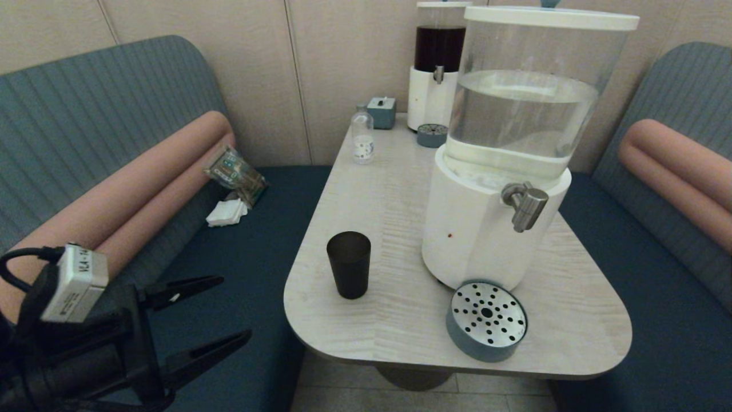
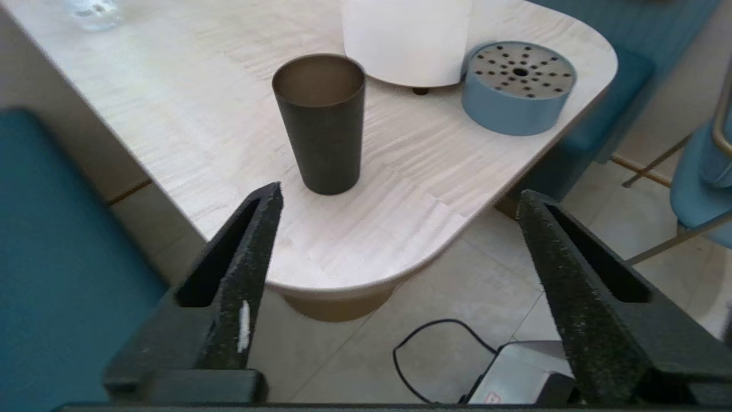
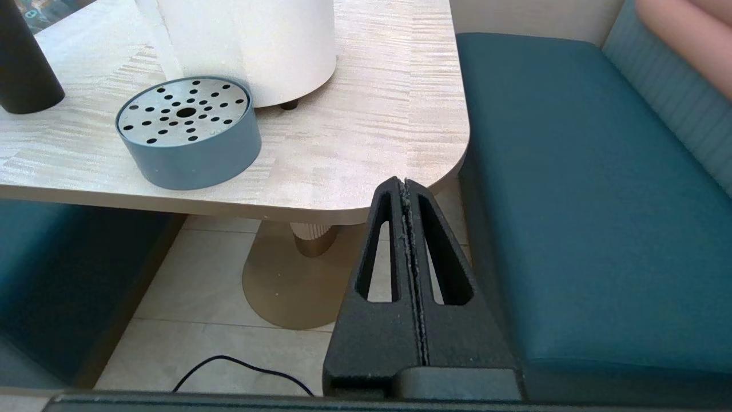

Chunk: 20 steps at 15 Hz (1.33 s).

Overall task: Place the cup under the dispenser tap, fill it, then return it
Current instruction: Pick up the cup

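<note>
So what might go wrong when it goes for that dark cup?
The left gripper, open, is off the table's edge, level with the empty cup; a bump from one finger could probably tip the tall, narrow cup over.

The drip tray sits near the table's front edge, below the dispenser tap, so a cup set off-centre on it might miss some water.

The right gripper is parked shut beside the table's edge.

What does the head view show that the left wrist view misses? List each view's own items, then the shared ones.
Head view only: the tap, the water tank, the dark-liquid dispenser and the small teal box.
Left wrist view only: the inside of the cup, which looks empty, the floor cable and the open left claw from behind.
Both: the cup, the drip tray, the table, the dispenser's white base, the benches and the clear bottle.
</note>
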Available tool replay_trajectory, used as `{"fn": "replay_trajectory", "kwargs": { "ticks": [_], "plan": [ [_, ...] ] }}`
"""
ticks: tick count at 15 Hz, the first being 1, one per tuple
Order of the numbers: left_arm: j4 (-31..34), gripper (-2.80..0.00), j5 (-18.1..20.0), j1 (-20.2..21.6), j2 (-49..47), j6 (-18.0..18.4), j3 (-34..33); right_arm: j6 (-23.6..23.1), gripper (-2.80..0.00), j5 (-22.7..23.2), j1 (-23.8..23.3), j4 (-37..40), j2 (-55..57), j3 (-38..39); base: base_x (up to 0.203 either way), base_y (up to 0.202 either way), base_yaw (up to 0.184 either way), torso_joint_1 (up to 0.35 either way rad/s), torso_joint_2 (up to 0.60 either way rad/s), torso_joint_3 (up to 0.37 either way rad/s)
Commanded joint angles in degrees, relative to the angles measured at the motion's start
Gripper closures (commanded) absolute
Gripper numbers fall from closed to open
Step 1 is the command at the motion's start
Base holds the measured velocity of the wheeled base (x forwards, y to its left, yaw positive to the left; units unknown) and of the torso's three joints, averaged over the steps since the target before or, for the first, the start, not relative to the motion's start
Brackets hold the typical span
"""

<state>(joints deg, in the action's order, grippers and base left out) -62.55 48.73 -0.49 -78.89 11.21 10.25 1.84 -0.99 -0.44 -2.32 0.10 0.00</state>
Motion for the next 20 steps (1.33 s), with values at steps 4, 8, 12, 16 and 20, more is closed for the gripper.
{"fn": "replay_trajectory", "kwargs": {
  "ticks": [4,8,12,16,20],
  "plan": [
    [-17.38,-2.80,5.75,0.16,-21.28,-1.52,2.00,0.00,0.00,0.01,0.00,-0.06,-0.01,0.79,0.000,0.000,0.000,0.000,0.00,0.000],
    [-19.18,-2.80,8.25,0.23,-30.45,-1.63,10.08,0.00,0.00,0.02,0.00,-0.06,-0.01,0.79,0.000,0.000,0.000,0.000,0.00,0.000],
    [-19.57,-2.80,8.64,0.13,-37.56,-1.62,18.89,0.00,0.00,0.02,0.00,-0.06,-0.01,0.79,0.000,0.000,0.000,0.000,0.00,0.000],
    [-19.56,-2.80,9.03,-1.31,-43.60,-1.65,25.29,0.00,0.00,0.02,0.00,-0.06,-0.01,0.88,0.000,0.000,0.000,0.000,0.00,0.000],
    [-19.60,-2.80,9.10,-4.39,-47.13,-1.71,28.60,0.00,0.00,-0.06,0.00,-0.05,-0.01,0.88,0.000,0.000,0.000,0.000,0.00,0.000]
  ]
}}
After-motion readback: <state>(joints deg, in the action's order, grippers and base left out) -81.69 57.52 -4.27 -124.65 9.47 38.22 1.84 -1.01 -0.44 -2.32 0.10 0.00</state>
